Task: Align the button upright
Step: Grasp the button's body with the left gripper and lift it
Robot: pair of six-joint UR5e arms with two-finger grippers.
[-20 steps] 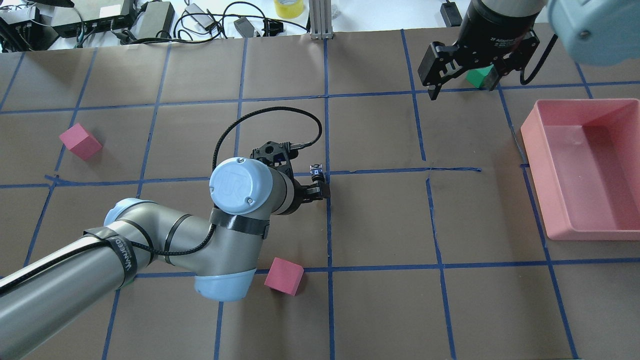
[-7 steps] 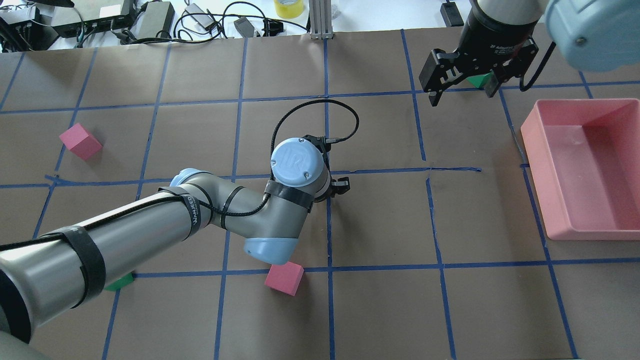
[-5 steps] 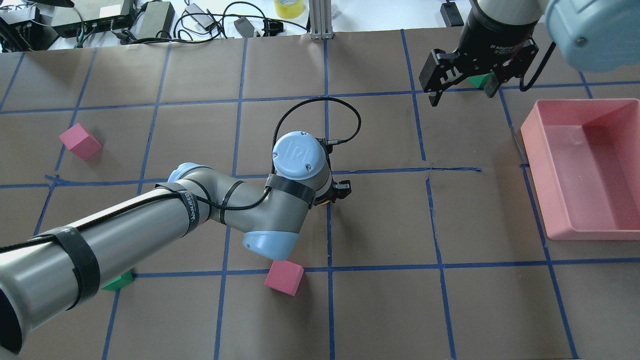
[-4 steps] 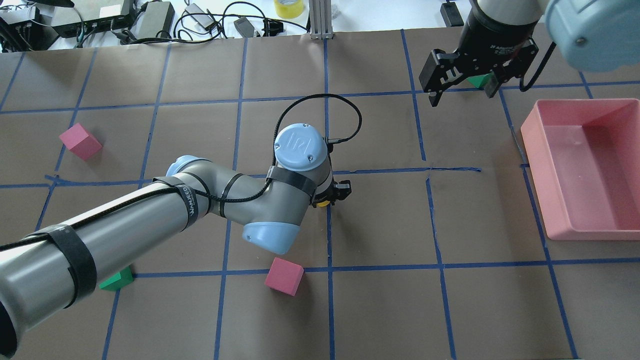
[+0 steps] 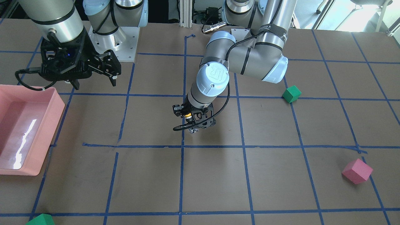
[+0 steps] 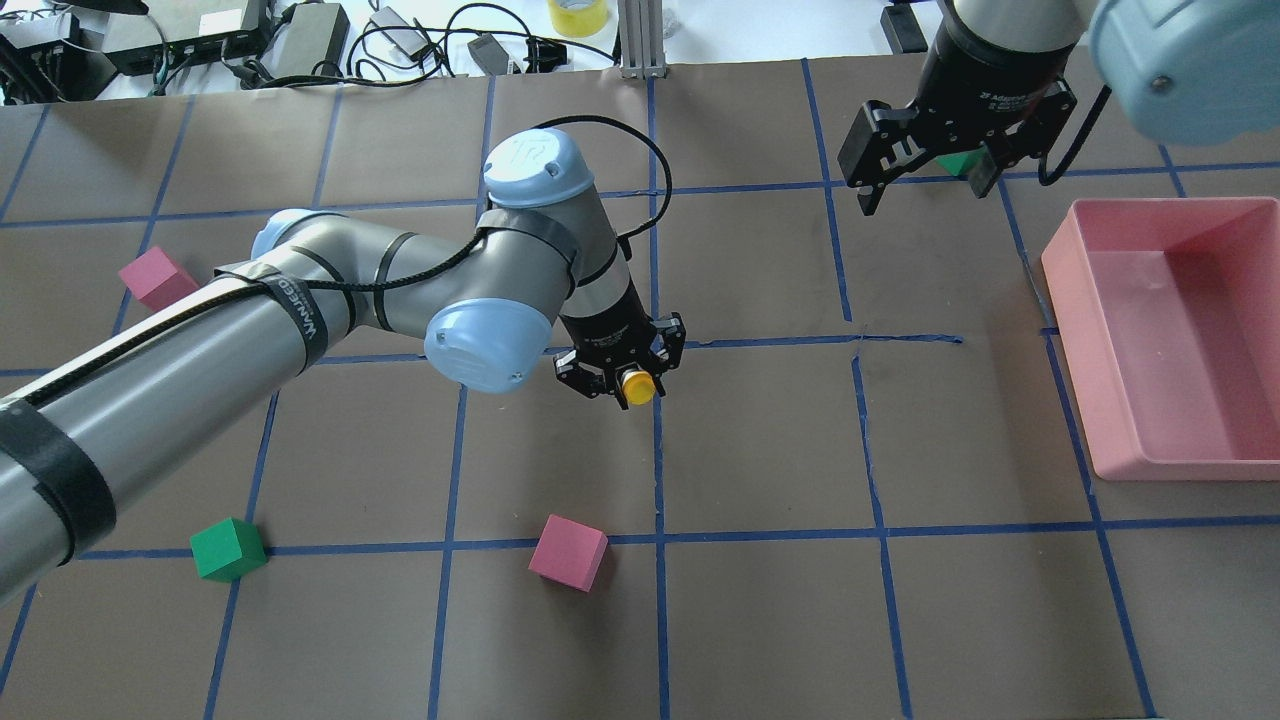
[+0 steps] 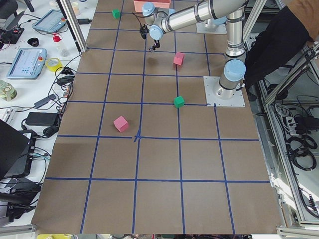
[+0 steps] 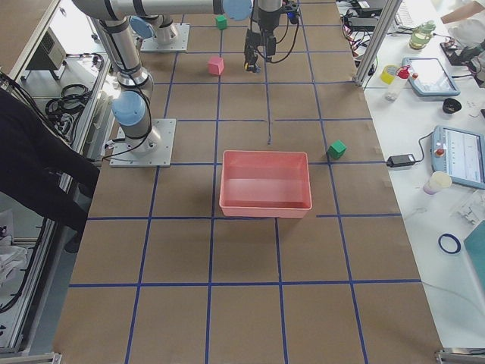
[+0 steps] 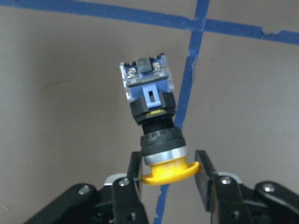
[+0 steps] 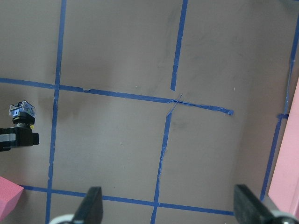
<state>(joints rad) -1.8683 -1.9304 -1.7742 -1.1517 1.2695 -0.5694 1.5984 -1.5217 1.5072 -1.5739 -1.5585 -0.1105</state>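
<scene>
The button [image 9: 152,107] has a yellow cap, a black body and a blue base. My left gripper [image 9: 168,170] is shut on it at the cap, with the base pointing away toward the brown table. Seen from overhead, the yellow cap [image 6: 636,386] shows between the fingers of the left gripper [image 6: 622,375], beside a vertical blue tape line near the table's middle. I cannot tell whether the base touches the table. My right gripper [image 6: 922,175] hangs open with nothing in it at the far right. Its wrist view shows the button [image 10: 21,114] at the left edge.
A pink bin [image 6: 1170,330] stands at the right edge. Pink cubes lie at the near centre [image 6: 568,552] and the left [image 6: 155,278]. One green cube [image 6: 228,548] sits near left, and another [image 6: 958,160] lies behind the right gripper. A person [image 7: 279,45] stands by the robot base.
My left arm's wrist has swung toward the far side, so the gripper now shows below it with the yellow cap in plain view. The right gripper has stayed in place.
</scene>
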